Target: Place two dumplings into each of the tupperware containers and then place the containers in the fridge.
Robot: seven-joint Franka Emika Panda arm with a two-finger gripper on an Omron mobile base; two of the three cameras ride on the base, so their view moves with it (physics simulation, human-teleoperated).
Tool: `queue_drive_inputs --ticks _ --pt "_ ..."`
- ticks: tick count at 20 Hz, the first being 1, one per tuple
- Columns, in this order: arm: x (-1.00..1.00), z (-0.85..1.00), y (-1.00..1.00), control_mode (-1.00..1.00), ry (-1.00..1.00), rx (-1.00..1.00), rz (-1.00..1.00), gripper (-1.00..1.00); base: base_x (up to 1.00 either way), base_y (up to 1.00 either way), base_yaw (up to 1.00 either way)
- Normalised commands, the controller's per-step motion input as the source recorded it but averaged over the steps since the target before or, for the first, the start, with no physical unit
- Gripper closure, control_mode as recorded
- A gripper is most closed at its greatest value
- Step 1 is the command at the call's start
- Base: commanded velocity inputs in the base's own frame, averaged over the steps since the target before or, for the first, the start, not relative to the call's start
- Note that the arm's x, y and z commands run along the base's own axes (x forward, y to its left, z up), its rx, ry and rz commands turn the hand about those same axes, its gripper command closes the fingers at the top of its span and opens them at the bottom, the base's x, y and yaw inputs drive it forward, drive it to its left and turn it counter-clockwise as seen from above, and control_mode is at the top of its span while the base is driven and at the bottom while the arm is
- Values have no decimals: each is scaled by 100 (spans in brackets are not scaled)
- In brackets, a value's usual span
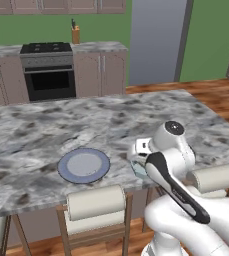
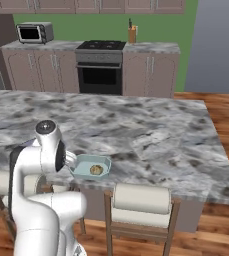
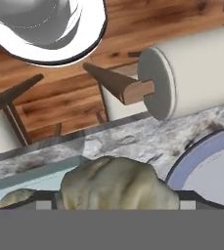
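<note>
Your gripper (image 3: 112,207) squeezes a lumpy tan-green dumpling (image 3: 116,183) over the pale blue-green tub (image 2: 90,167), so it drops inside.

Marble island counter (image 2: 136,125), pale blue-green tupperware container (image 2: 90,166) at its near edge at 7 o'clock, one dumpling (image 2: 95,170) inside, white arm beside it, oven (image 2: 100,67) at 12 o'clock, toaster oven (image 2: 34,32) at 11 o'clock, stool (image 2: 141,202) at 6 o'clock.

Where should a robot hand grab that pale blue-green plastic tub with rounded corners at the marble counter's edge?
Probably the thin rim of one side wall of the pale blue-green tub, pinched from above, one finger inside. It sits upright and open-topped, and the lumpy tan dumpling lies near the middle, clear of the walls.
</note>
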Motion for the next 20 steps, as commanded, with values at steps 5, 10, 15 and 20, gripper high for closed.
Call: queue_drive_inputs --ticks 5,10,15,20 --pt "3 29 -30 -100 30 -11 -21 100 0 0 0" --pt "20 -10 -25 -100 8 -13 -20 100 0 0 0" --pt "47 -41 -15 -100 0 -7 -12 100 0 0 0" --pt "48 -38 -8 -100 0 0 -7 100 0 0 0"
